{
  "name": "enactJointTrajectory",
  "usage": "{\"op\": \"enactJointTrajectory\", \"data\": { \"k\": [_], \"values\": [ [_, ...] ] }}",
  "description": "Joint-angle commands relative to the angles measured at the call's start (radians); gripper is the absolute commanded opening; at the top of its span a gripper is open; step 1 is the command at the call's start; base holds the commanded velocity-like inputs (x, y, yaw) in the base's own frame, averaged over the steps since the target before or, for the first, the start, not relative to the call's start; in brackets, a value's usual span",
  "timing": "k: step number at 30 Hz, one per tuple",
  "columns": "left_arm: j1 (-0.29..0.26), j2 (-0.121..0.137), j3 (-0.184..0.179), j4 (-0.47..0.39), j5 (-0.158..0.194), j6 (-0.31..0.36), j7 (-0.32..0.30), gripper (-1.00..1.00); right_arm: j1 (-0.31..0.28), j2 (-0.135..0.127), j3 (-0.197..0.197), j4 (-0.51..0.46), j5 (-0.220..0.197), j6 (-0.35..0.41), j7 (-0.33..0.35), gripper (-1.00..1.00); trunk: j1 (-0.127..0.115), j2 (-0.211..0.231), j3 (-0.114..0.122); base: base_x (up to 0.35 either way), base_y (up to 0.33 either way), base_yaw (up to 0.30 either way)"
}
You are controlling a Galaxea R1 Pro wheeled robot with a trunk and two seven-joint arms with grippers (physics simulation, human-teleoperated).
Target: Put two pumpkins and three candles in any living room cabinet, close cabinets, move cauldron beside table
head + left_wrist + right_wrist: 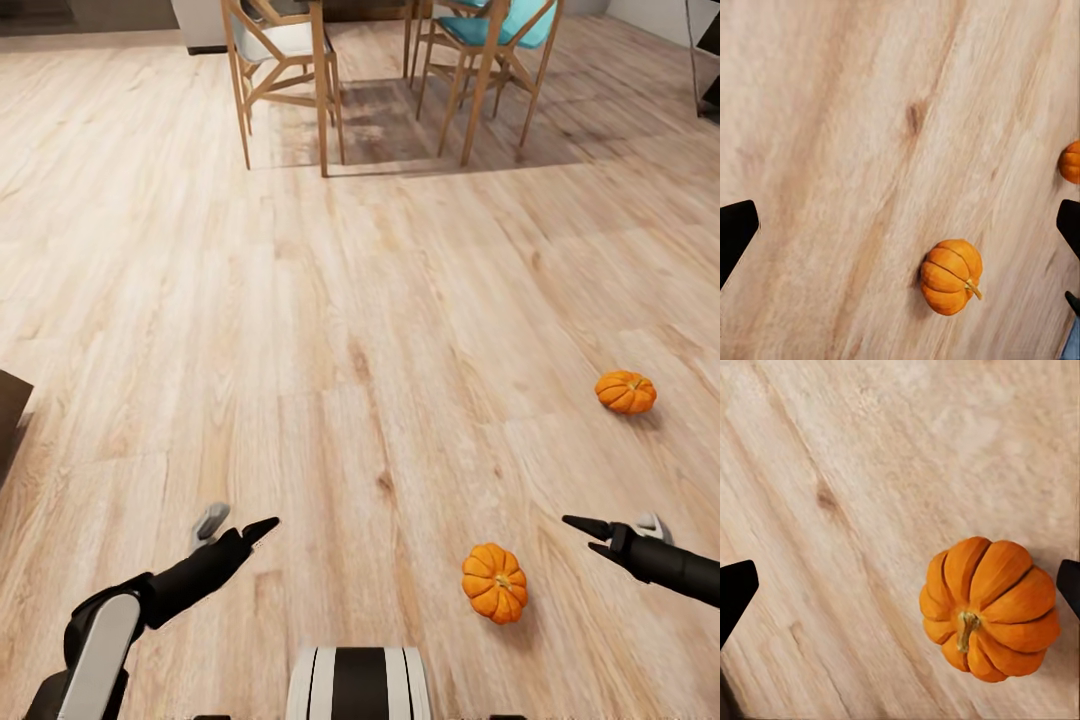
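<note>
Pumpkins lie loose on the wood floor [360, 330], neither in a cabinet yet. Landmark for all positions: the near pumpkin [495, 582], sitting upright just ahead and right of the robot's base [360, 684], stem pointing up. The far pumpkin [626, 391] sits upright, well beyond the near one and further right. A wooden table with chairs [320, 70] stands far beyond the near pumpkin, at the other end of the open floor. A dark-brown corner [10, 410] shows far to its left at the frame edge; possibly a cabinet, cannot confirm.

Why so placed, as a judgement: both arms are held low and forward, flanking the near pumpkin, which reads as a staging pose for a floor pick with the base parked close.

Claws:
- Right gripper [590, 535]: to the right of the near pumpkin and apart from it. In the right wrist view the jaws stand wide apart and hold nothing; the near pumpkin [988, 607] lies between them below, close to one finger, no contact evident.
- Left gripper [255, 530]: well to the left of the near pumpkin. In the left wrist view the jaws are likewise spread and empty; the near pumpkin [951, 276] is off-centre, and the far pumpkin [1069, 161] is at the edge.

Right arm looks better placed for the first pick; a descent is needed.
</note>
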Motion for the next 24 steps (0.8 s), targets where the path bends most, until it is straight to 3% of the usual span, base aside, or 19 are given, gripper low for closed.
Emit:
{"op": "enactJointTrajectory", "data": {
  "k": [1, 3, 4, 9, 16, 19, 24],
  "values": [
    [-0.017, 0.006, 0.030, -0.001, 0.012, 0.029, -0.007, 1.00, -0.006, -0.004, 0.000, 0.005, 0.072, -0.023, 0.074, 1.00, 0.000, 0.000, -0.005, 0.000, 0.000, 0.000],
    [-0.030, 0.012, 0.054, -0.001, 0.026, 0.046, -0.009, 1.00, -0.015, -0.007, 0.000, 0.008, 0.137, -0.053, 0.147, 1.00, 0.001, -0.001, -0.012, 0.000, 0.000, 0.000],
    [-0.036, 0.016, 0.069, -0.001, 0.044, 0.061, -0.010, 1.00, -0.025, -0.008, 0.001, 0.011, 0.197, -0.081, 0.215, 1.00, 0.002, -0.001, -0.016, 0.000, 0.000, 0.000],
    [-0.036, 0.031, 0.095, -0.002, 0.099, 0.088, -0.033, 1.00, -0.049, -0.012, 0.001, 0.036, 0.329, -0.147, 0.326, 1.00, 0.004, -0.002, -0.036, 0.000, 0.000, 0.000],
    [0.008, 0.070, 0.107, -0.002, 0.121, 0.095, -0.133, 1.00, -0.072, -0.020, 0.001, 0.044, 0.386, -0.170, 0.374, 1.00, 0.007, -0.004, -0.063, 0.000, 0.000, 0.000],
    [0.024, 0.080, 0.118, -0.002, 0.124, 0.096, -0.187, 1.00, -0.083, -0.051, 0.001, 0.049, 0.394, -0.167, 0.435, 1.00, 0.008, -0.005, -0.074, 0.000, 0.000, 0.000],
    [0.035, 0.084, 0.121, -0.002, 0.126, 0.096, -0.215, 1.00, -0.134, -0.081, 0.002, 0.088, 0.397, -0.155, 0.488, 1.00, 0.011, -0.006, -0.094, 0.000, 0.000, 0.000]
  ]
}}
